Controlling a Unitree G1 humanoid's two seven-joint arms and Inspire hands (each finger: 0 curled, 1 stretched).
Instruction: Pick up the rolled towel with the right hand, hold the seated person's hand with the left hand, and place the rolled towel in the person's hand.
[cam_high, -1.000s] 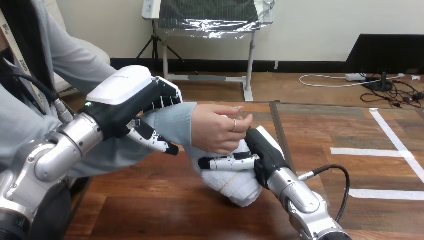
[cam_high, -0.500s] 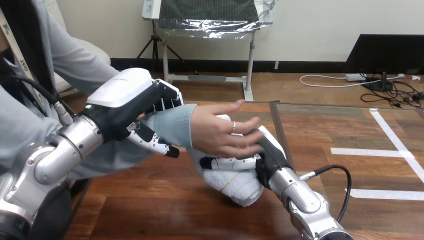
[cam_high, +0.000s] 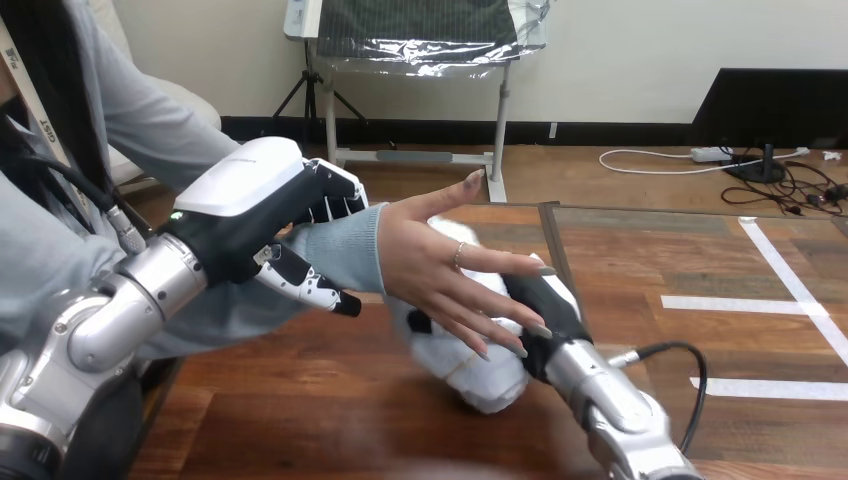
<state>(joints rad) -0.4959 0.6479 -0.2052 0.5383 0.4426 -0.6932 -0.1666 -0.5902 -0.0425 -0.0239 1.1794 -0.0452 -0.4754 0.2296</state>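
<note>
The white rolled towel (cam_high: 482, 368) sits low over the wooden table (cam_high: 300, 400), just under the person's hand (cam_high: 430, 265). That hand is open with fingers spread, palm toward the towel, and covers the towel's top. My right hand (cam_high: 548, 308) comes in from the lower right and grips the towel's right side; most of its fingers are hidden behind the person's hand, and one dark fingertip (cam_high: 419, 323) shows wrapped round the towel's left. My left hand (cam_high: 262, 205) is curled round the person's wrist at the grey sleeve (cam_high: 340, 250), fingers above and thumb (cam_high: 305, 285) below.
A seam (cam_high: 553, 255) runs across the tabletop beyond the towel. White tape lines (cam_high: 760, 303) mark the table's right part. The person's sleeved arm and body take up the left side.
The person's hand has opened from curled over the towel to fingers spread wide. My right hand and the towel have shifted slightly right and down. My left hand stays on the wrist.
</note>
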